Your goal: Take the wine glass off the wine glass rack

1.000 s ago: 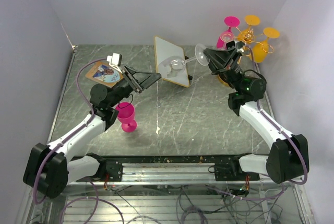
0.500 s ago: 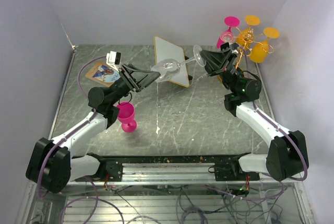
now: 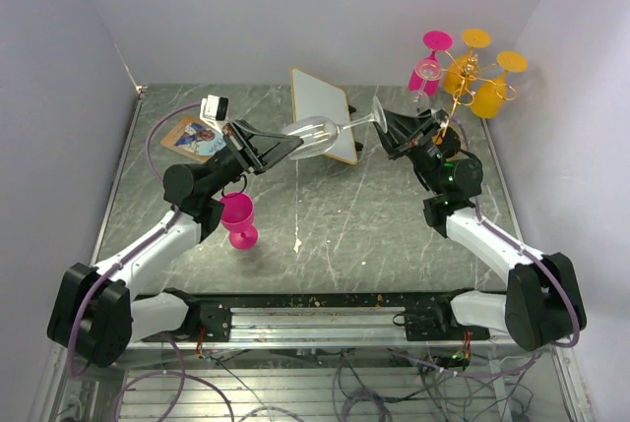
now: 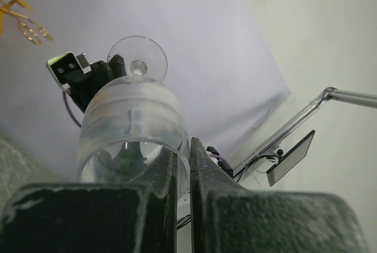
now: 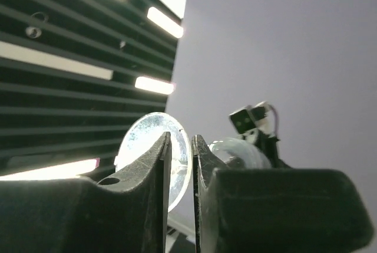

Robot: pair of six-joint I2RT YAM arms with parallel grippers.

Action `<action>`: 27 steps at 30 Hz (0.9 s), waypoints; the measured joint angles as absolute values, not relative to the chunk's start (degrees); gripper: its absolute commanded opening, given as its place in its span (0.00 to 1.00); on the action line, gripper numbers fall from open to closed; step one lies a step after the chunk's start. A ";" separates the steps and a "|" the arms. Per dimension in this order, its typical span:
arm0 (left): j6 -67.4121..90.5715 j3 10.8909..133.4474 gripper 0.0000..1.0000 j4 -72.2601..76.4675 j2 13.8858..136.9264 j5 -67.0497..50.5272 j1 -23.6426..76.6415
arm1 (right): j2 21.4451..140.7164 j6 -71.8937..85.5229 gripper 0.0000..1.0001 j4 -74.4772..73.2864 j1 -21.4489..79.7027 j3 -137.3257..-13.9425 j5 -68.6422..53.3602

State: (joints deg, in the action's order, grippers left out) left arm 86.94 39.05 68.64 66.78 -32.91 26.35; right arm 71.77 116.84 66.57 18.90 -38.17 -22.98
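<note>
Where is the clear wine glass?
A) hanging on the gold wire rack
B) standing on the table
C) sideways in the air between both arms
C: the clear wine glass lies sideways in mid-air, left gripper jaws on its bowl rim, right gripper at its foot.

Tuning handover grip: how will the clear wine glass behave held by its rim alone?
Probably slippery: the clear wine glass looks smooth, and the left gripper pinches only its thin bowl wall. May pivot: it lies sideways, stem and foot sticking out.
</note>
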 measured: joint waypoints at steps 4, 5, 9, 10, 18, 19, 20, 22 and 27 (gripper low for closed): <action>84.12 38.54 0.07 63.92 65.56 -33.32 26.35 | 67.75 108.49 0.43 58.61 17.72 -34.76 -23.14; 83.05 38.11 0.07 62.19 64.90 -33.30 26.33 | 66.46 105.16 0.50 54.65 17.39 -34.57 -23.35; 79.29 36.45 0.07 54.92 61.54 -33.26 26.35 | 59.90 89.10 0.82 35.51 16.45 -34.79 -21.98; 78.24 36.07 0.07 52.82 60.47 -33.23 26.35 | 58.52 85.82 0.87 31.51 16.34 -34.96 -21.15; 64.20 39.51 0.07 24.86 54.43 -32.18 26.72 | 48.82 59.66 0.94 -0.84 15.33 -37.89 -5.69; 61.80 41.19 0.07 20.40 54.52 -31.55 26.89 | 48.34 57.19 0.94 -4.08 15.33 -38.24 -3.29; 59.00 43.48 0.07 14.63 54.78 -30.26 27.31 | 48.14 55.31 0.96 -6.98 15.31 -38.74 -1.10; 54.13 47.51 0.07 5.91 55.68 -28.21 28.14 | 48.34 52.51 0.99 -13.17 15.33 -40.49 3.88; 43.05 58.28 0.07 -13.80 62.28 -22.06 31.53 | 50.59 48.86 1.00 -24.21 15.27 -46.89 14.70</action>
State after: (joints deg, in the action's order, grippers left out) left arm 43.05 58.28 -13.80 62.28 -22.06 31.53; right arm 50.59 48.86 -24.21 15.27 -46.89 14.70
